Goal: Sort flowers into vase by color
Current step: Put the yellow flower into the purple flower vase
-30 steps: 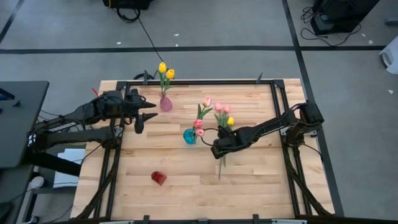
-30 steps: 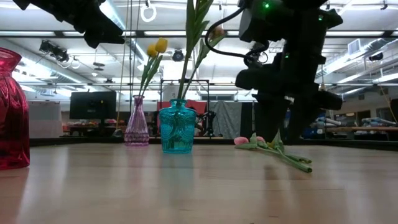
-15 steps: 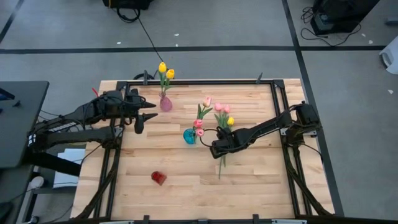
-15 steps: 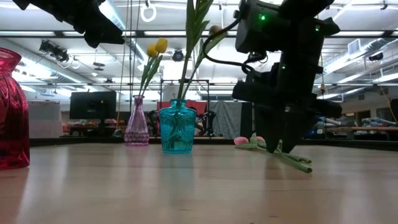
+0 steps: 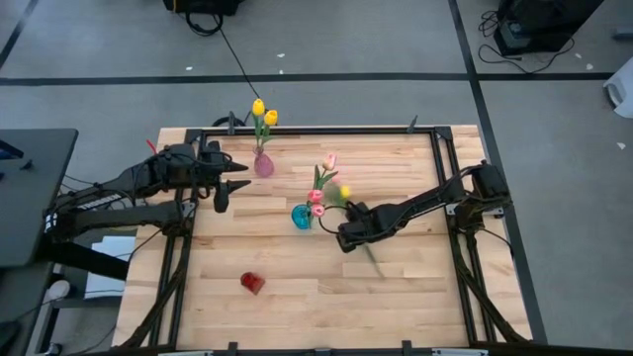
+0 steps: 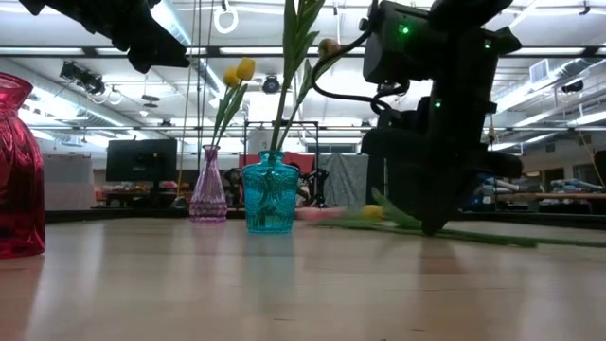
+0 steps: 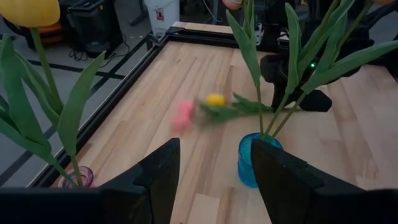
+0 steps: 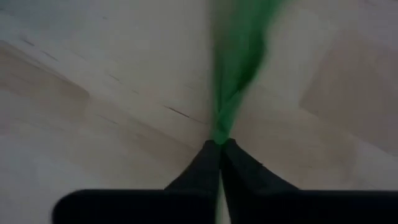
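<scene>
Loose flowers (image 5: 358, 237), with a yellow head (image 7: 216, 99) and a pink head (image 7: 183, 116) on green stems, lie blurred on the table right of the teal vase (image 5: 302, 217). My right gripper (image 5: 346, 237) is shut on their stems. The teal vase holds pink tulips (image 5: 316, 197). A pale purple vase (image 5: 263, 164) at the far side holds two yellow tulips (image 5: 263, 112). A red vase (image 5: 252, 283) stands near the front. My left gripper (image 5: 222, 198) hangs open left of the purple vase, holding nothing. My right gripper pinches a green stem (image 8: 219, 134) between its two fingertips, about midway along its length. The fingers come from above, pointing down and lying across the stem. The flowers lie low and nearly level at the table top (image 6: 492, 236); whether they are lifted clear, I cannot tell.
A dark metal frame (image 5: 326, 130) runs around the wooden table top. Bare wood lies along the near side, right of the red vase. The teal vase stands close to the left of my right gripper.
My right gripper has shut on the stems of the loose flowers. The flowers have swung about under it: the heads have gone toward the teal vase and the stem ends toward the table's right edge. They show blurred, still moving.
</scene>
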